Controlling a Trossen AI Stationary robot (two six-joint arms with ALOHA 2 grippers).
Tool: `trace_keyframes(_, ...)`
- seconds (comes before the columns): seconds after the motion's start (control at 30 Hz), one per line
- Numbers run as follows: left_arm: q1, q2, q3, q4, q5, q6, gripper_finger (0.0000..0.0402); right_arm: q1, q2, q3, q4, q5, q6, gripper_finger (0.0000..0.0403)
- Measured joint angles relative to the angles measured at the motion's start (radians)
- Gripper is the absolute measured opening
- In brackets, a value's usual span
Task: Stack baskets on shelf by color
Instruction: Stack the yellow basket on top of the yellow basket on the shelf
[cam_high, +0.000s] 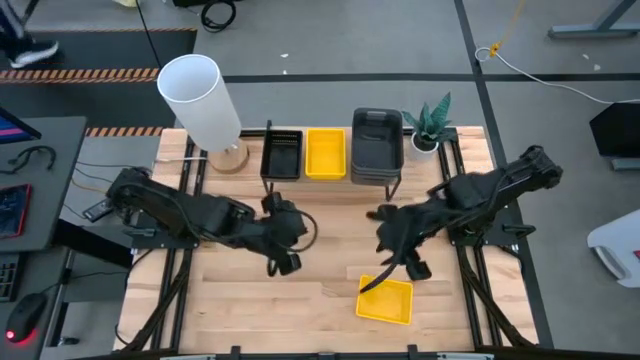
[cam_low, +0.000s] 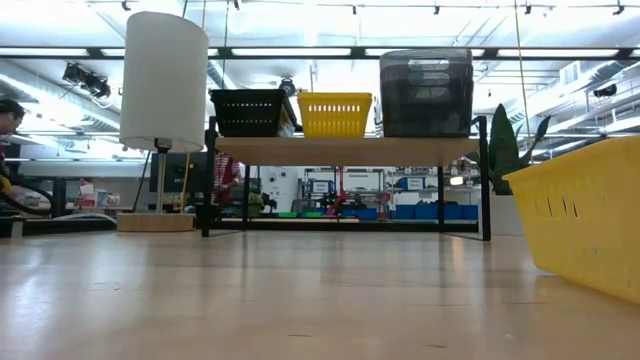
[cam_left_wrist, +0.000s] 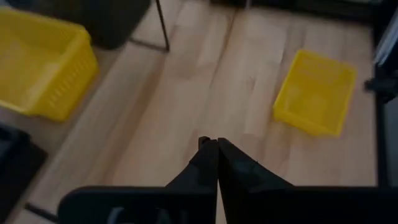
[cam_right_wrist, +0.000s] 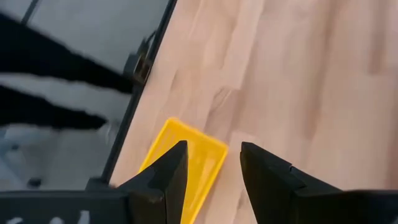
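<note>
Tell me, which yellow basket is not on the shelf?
The yellow basket on the tabletop below the right gripper; the other yellow basket sits on the shelf.

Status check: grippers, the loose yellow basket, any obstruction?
Left gripper shut, empty, mid-table. Right gripper open above the yellow plastic basket on the tabletop, not gripping. Wooden shelf holds black, yellow, grey baskets. Nothing blocking.
</note>
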Motion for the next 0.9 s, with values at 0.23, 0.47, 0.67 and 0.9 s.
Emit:
trace_keyframes(0.23, 0.006, -0.112, 0.0, -0.043, -0.095, 0.034, 0.0004, -0.003, 0.134, 0.001, 0.0, -0.08, -0.076, 0.0153)
trace_keyframes(0.47, 0.005, -0.243, -0.101, -0.005, -0.133, 0.06, 0.0004, -0.016, 0.284, 0.002, 0.01, -0.127, -0.206, 0.0155)
trace_keyframes(0.67, 0.005, -0.355, -0.199, 0.092, -0.171, 0.045, 0.0004, -0.017, 0.389, 0.002, 0.029, -0.176, -0.297, 0.0179)
trace_keyframes(0.9, 0.006, -0.49, -0.326, 0.231, -0.211, 0.032, 0.0003, -0.016, 0.478, 0.002, 0.102, -0.171, -0.408, 0.0205)
